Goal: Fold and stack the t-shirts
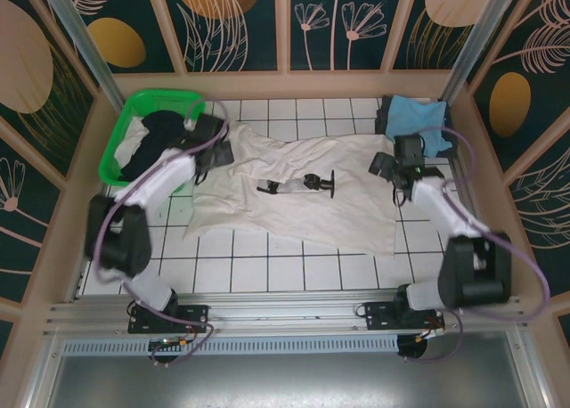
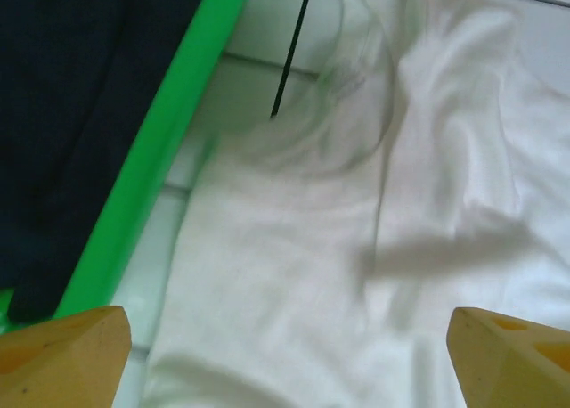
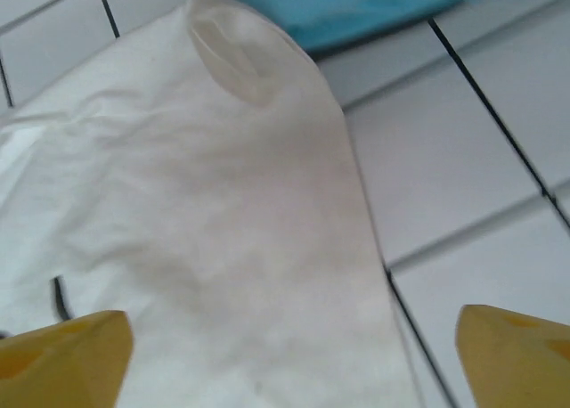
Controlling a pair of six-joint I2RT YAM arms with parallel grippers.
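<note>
The left pincer (image 2: 285,363) and right pincer (image 3: 285,363) both gape wide, gripping nothing. The white t-shirt (image 1: 294,194) lies spread on the tabletop (image 1: 267,265) beneath and between them. A light blue shirt (image 1: 423,123) sits just beyond the right pincer. Beside the left pincer, a dark shirt (image 1: 165,127) lies in the green basket (image 1: 160,94).

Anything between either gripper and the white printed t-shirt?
Nothing visible. The left gripper and right gripper hang open directly over the large white cloth t-shirt. The green plastic basket sits beside the left, light blue t-shirt beyond the right, neither between.
</note>
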